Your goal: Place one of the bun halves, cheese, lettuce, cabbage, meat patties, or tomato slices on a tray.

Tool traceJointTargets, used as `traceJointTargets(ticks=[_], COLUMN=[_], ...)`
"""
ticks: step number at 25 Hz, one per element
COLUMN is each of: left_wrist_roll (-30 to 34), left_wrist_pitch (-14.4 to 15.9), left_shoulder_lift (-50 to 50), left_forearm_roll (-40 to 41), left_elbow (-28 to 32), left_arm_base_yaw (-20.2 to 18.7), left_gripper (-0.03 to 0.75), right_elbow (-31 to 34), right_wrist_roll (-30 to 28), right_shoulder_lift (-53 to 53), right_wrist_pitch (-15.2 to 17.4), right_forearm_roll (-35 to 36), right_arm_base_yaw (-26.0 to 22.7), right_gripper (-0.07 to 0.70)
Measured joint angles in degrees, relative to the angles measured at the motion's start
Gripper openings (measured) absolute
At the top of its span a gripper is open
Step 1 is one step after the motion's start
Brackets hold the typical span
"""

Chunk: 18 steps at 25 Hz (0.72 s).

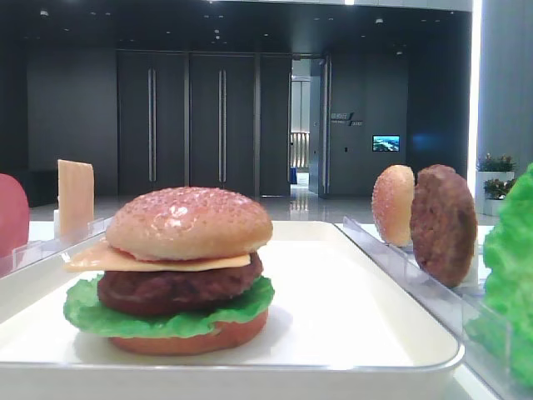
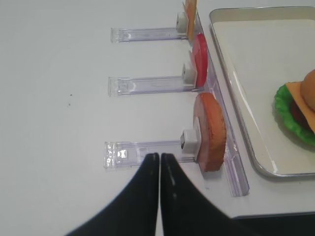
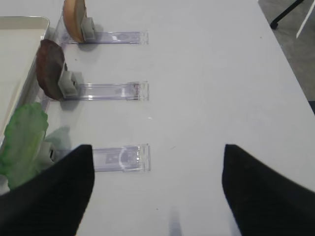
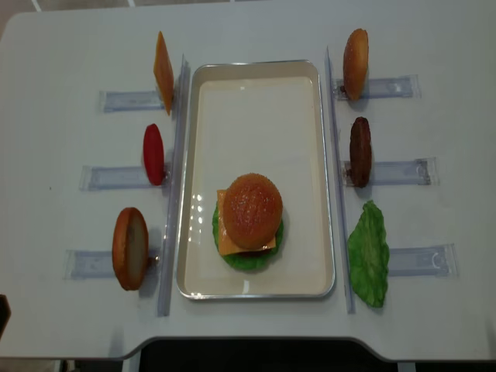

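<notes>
The left fingers [image 2: 160, 162] are pressing together with nothing between them, hovering over the near end of the clear holder [image 2: 147, 150] that is carrying the bun half [image 2: 210, 130] at the surface's left side. Past it, toward the far left corner, the tomato slice [image 2: 199, 66] and the cheese [image 2: 190, 12] are standing upright in their own holders, all just beside the tray [image 2: 236, 123].

On the tray's near half a burger [image 4: 248, 221] is already sitting assembled: bottom bun, lettuce, patty, cheese and a seeded top, so most of the stacking is looking done, while the spare pieces are waiting in their racks.

Along the surface's right side the second bun half [image 4: 356, 53], the meat patty [image 4: 360, 151] and the lettuce leaf [image 4: 369, 254] are standing untouched. The right fingers [image 3: 157, 191] are spreading wide and holding nothing, near the lettuce holder's end.

The overhead view is showing all six racks but only the tip of the left fingers; the low front view is revealing the burger's layers.
</notes>
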Motion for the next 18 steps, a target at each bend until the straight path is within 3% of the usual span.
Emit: traceJointTargets(ticks=[18], left_wrist_roll=[0.0], left_wrist_pitch=[0.0], left_shoulder_lift=[0.0], left_forearm_roll=[-0.1], left_elbow=[0.0], left_arm_base_yaw=[0.0], left_gripper=[0.000], right_elbow=[0.0], right_wrist_roll=[3.0], right_shoulder_lift=[0.0], right_wrist_pitch=[-0.2], right_forearm_roll=[0.9], right_arm_base_yaw=[0.2], right_gripper=[0.514])
